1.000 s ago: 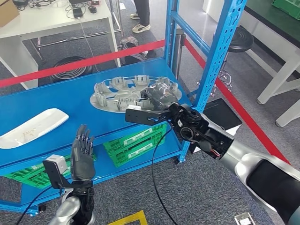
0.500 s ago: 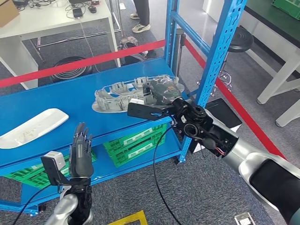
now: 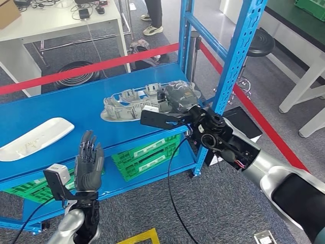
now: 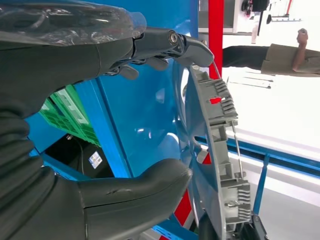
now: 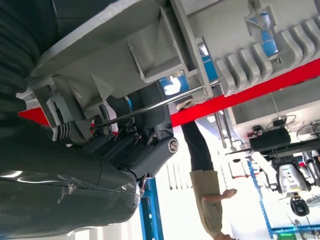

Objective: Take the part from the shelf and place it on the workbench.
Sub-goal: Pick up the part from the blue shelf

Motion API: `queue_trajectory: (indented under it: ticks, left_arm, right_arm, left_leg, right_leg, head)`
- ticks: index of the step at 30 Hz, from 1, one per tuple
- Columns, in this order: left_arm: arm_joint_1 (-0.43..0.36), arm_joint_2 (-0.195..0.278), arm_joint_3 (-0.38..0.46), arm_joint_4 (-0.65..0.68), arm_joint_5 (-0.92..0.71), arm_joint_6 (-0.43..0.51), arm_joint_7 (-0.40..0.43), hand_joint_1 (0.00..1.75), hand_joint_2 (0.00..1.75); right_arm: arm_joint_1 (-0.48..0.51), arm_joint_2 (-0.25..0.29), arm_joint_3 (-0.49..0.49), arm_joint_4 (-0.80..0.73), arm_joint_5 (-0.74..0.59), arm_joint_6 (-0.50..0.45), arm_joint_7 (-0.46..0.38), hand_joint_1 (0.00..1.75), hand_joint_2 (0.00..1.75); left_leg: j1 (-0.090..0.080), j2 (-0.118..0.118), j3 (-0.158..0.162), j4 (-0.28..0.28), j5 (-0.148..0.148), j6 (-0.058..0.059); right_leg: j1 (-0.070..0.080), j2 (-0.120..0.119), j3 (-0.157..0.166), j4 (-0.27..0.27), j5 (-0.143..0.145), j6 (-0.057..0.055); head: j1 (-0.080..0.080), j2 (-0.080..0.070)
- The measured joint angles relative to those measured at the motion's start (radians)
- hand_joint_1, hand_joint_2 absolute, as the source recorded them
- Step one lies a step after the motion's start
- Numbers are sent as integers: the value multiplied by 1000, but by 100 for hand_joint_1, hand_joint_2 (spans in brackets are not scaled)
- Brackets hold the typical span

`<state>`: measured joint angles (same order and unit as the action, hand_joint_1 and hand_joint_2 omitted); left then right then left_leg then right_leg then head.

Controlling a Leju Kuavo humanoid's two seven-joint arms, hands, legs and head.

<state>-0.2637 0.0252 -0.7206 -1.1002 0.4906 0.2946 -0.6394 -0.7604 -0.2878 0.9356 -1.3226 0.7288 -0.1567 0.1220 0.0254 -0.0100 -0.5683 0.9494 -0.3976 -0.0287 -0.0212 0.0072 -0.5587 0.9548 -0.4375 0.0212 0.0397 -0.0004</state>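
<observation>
R hand (image 3: 177,97) grips the grey wheel cover (image 3: 130,104) at its near-right rim, fingers hooked in the ribs; cover tilts on the blue shelf (image 3: 50,109), far-left edge seemingly still touching. L hand (image 3: 89,163) held up, fingers spread, holding nothing, well apart from the cover. To do well: lift level, keep clear of the upright post (image 3: 233,56), bring L hand under the free rim before carrying.

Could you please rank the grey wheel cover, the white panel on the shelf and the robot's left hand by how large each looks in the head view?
1. Grey wheel cover, the widest, though tilted and partly hidden by the right hand.
2. White panel, slightly shorter and cut by the frame edge, so this ranking is unsure.
3. Left hand, smallest despite being nearest the camera.
</observation>
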Motion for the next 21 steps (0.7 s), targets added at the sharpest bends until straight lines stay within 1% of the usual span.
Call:
queue_trajectory:
  ticks: [12, 21]
  left_arm:
    - [0, 0, 0, 0, 1, 1, 3, 0, 175]
    - [0, 0, 0, 0, -1, -11, 7, 0, 175]
  right_arm:
    - [-6, -28, -19, -62, 15, -2, 42, 175, 175]
    - [-26, -59, -36, -132, 32, -8, 83, 175, 175]
  left_leg:
    - [0, 0, 0, 0, 0, 0]
    - [0, 0, 0, 0, 0, 0]
  right_leg:
    - [0, 0, 0, 0, 0, 0]
    - [0, 0, 0, 0, 0, 0]
  head:
    - [0, 0]
    - [0, 0]
